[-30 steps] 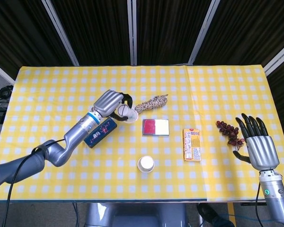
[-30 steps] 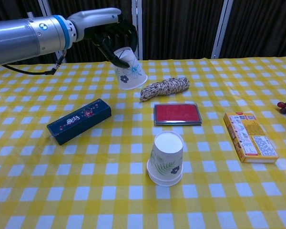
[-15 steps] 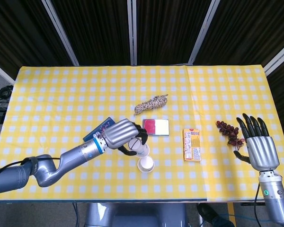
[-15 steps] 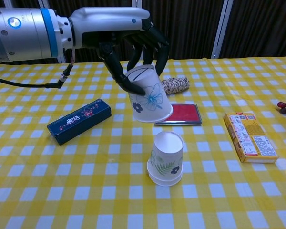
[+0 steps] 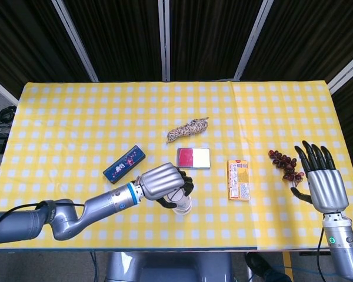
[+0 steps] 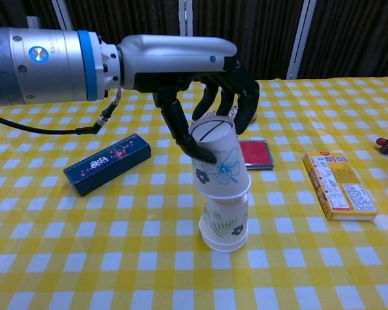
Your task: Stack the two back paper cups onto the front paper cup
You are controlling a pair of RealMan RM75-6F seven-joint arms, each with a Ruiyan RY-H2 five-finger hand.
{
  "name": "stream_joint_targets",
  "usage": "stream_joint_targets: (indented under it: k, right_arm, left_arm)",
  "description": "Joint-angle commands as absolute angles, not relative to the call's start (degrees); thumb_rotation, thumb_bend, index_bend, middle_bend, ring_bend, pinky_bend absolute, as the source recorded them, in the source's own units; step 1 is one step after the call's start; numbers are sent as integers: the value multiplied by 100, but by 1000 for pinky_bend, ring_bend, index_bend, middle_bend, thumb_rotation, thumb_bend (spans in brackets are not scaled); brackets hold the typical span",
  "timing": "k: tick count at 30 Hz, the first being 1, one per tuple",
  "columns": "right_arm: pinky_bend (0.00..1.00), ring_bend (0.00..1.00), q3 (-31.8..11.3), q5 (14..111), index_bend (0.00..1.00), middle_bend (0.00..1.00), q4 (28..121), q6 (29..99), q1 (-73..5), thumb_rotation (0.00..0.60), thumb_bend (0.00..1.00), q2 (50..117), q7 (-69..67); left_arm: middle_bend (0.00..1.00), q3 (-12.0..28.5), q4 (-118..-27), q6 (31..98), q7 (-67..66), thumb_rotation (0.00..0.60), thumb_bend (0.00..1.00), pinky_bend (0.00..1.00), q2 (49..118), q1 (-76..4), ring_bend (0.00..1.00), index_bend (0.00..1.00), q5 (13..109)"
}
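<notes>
Gripping a blue-flowered paper cup (image 6: 218, 164) upside down and tilted, the left robot hand (image 6: 210, 84) sets it atop the green-leafed front cup (image 6: 225, 224) on the desk (image 6: 64, 258); the right robot hand (image 5: 321, 179) rests with fingers spread, near grapes (image 5: 284, 164)

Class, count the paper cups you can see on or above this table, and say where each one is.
2. A blue-flowered cup gripped by the left hand, tilted over a green-leafed cup upside down on the table; more cups may be nested inside.
</notes>
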State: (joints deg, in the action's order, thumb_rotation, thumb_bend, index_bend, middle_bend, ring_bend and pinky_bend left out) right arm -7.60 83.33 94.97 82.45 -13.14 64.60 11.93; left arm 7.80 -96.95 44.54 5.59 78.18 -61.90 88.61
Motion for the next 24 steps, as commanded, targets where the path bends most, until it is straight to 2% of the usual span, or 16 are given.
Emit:
stream_joint_targets:
  k: [1, 18, 24]
  right_arm:
    - [0, 0, -755, 8347, 0, 0, 9502, 8245, -1312, 600, 0, 6459, 1198]
    - [0, 0, -757, 8378, 0, 0, 9514, 8244, -1293, 600, 0, 6440, 1139]
    - [0, 0, -748, 8394, 0, 0, 9532, 8217, -1299, 600, 0, 6440, 1121]
  left_arm:
    - [443, 749, -9688, 4507, 327, 600, 226, 556, 7926, -6194, 457, 516, 8895]
    - [435, 691, -9474, 4366, -269, 600, 191, 556, 8276, -6274, 457, 507, 8683]
    - [418, 571, -9140, 4311, -505, 600, 170, 548, 8611, -6314, 456, 492, 8721]
